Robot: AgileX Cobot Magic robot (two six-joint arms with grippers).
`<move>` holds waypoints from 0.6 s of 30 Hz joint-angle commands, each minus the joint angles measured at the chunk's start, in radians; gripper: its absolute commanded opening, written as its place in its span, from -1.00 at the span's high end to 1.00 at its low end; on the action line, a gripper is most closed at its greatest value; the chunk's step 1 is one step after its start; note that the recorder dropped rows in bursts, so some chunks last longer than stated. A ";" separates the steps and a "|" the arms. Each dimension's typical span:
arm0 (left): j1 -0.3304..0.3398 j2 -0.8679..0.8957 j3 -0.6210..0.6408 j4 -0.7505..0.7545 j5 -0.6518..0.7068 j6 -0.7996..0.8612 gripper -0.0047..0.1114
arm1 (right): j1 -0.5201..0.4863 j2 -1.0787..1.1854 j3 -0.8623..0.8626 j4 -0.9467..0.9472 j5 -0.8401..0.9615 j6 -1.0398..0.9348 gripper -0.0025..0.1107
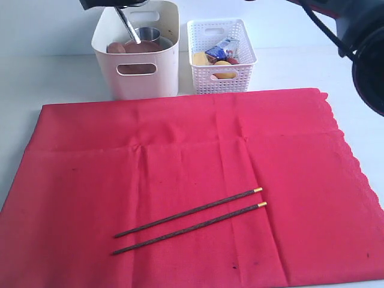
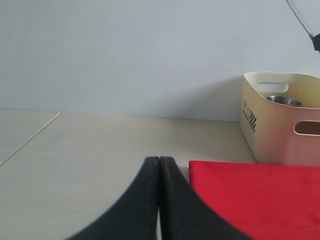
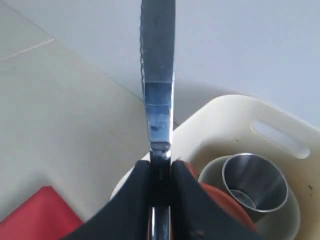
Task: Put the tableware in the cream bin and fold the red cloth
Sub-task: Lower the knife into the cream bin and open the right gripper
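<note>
My right gripper is shut on the steel knife, which hangs over the cream bin. In the exterior view the knife slants down into the bin at the back left. Inside the bin are the steel cup and the brown wooden plate. The dark chopsticks with yellow tips lie side by side on the red cloth, which is spread flat. My left gripper is shut on nothing, high over the table beside a corner of the cloth.
A white perforated basket with food items stands right of the cream bin. My right arm's dark body crosses the top right corner. Bare table lies left of the cloth.
</note>
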 commanded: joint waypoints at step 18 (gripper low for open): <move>0.001 -0.004 0.002 0.006 -0.002 0.004 0.91 | -0.101 0.173 -0.110 0.177 -0.131 0.004 0.96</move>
